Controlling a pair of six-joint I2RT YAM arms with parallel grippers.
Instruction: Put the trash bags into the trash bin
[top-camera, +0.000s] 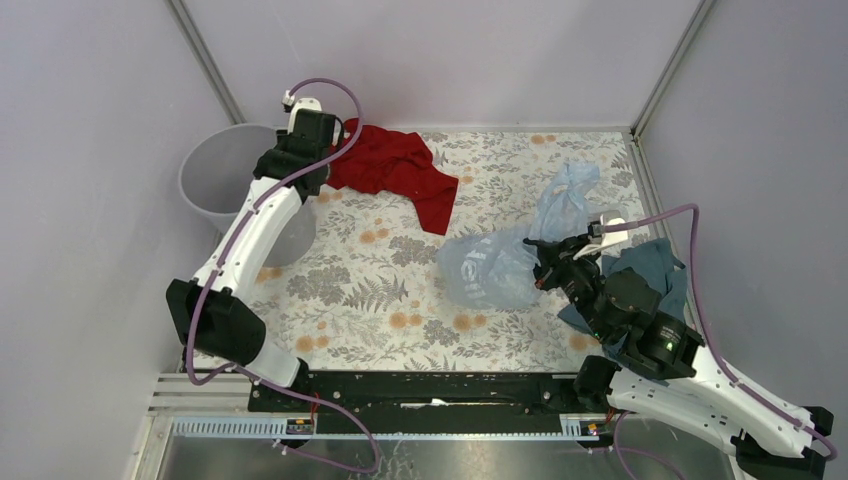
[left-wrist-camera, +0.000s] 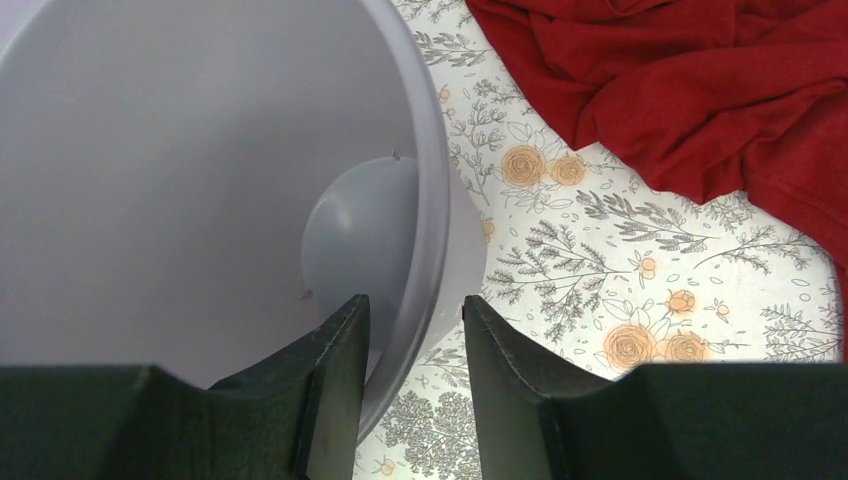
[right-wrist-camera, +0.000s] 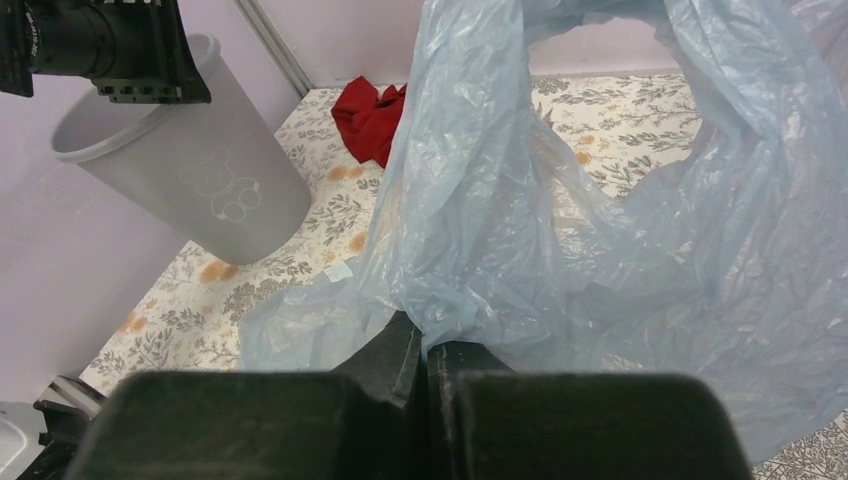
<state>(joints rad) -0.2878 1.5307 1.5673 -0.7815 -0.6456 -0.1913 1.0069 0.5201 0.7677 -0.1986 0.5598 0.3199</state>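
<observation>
- At the near right, our right pincer (right-wrist-camera: 425, 350) is clamped on the trash bag (right-wrist-camera: 560, 230), which trails onto the surface (top-camera: 340, 290).
- We judge the film may slip free, or drag the teal cloth (top-camera: 650, 262) beside it.
- Far left, our left pincer (left-wrist-camera: 415, 310) is closing on the trash bin (left-wrist-camera: 200, 150) rim; a hard tug could tip it.
- We count one bag, one bin and two cloths, one being the red cloth (top-camera: 395, 165).

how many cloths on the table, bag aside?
2. Red cloth far side near the trash bin; teal-blue cloth at right edge, partly under the right arm. Trash bag may hide more.
</observation>
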